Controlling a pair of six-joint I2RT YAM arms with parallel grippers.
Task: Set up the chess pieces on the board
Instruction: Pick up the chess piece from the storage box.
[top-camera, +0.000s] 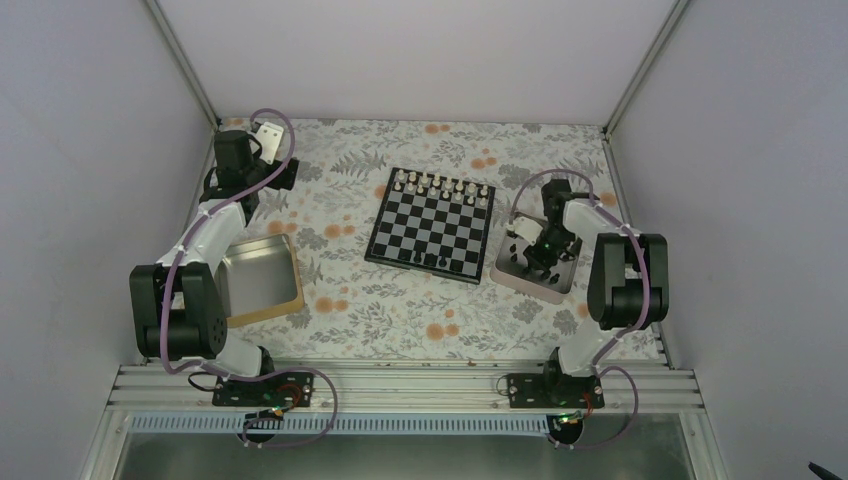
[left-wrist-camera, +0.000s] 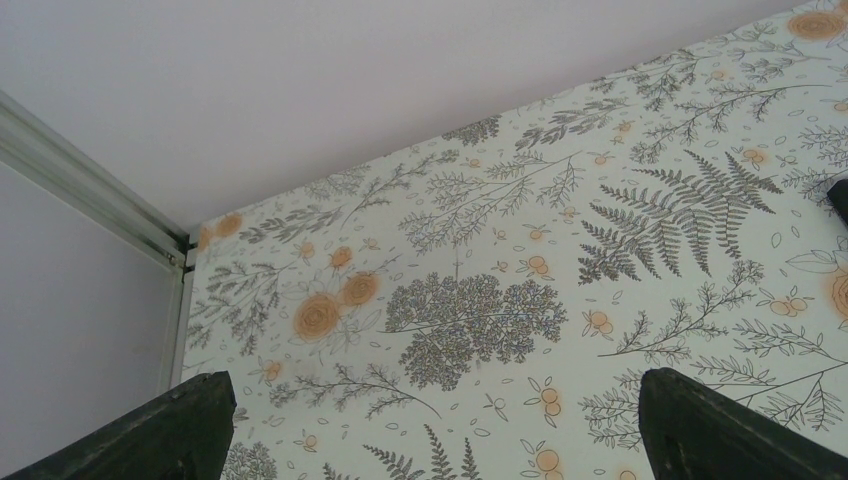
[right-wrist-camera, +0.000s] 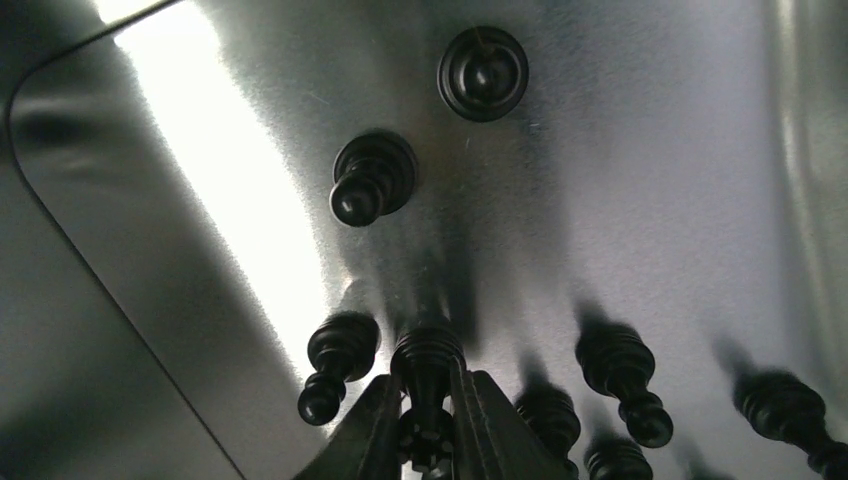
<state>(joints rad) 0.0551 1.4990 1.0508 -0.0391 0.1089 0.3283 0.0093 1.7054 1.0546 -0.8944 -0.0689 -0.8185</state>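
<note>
The board (top-camera: 432, 224) lies mid-table with pale pieces along its far row and a few black pieces (top-camera: 430, 262) on its near row. My right gripper (top-camera: 533, 252) is down inside the silver tin (top-camera: 556, 284) to the right of the board. In the right wrist view it is shut on a black crowned piece (right-wrist-camera: 428, 372) that stands on the tin floor (right-wrist-camera: 640, 170). Several more black pieces (right-wrist-camera: 372, 180) stand around it. My left gripper (left-wrist-camera: 430, 430) is open and empty over the patterned cloth at the far left.
A gold-rimmed tin (top-camera: 262, 276) lies at the near left beside the left arm. The cell's walls and corner post (left-wrist-camera: 90, 180) stand close to the left gripper. Patterned cloth (top-camera: 400, 310) covers the table.
</note>
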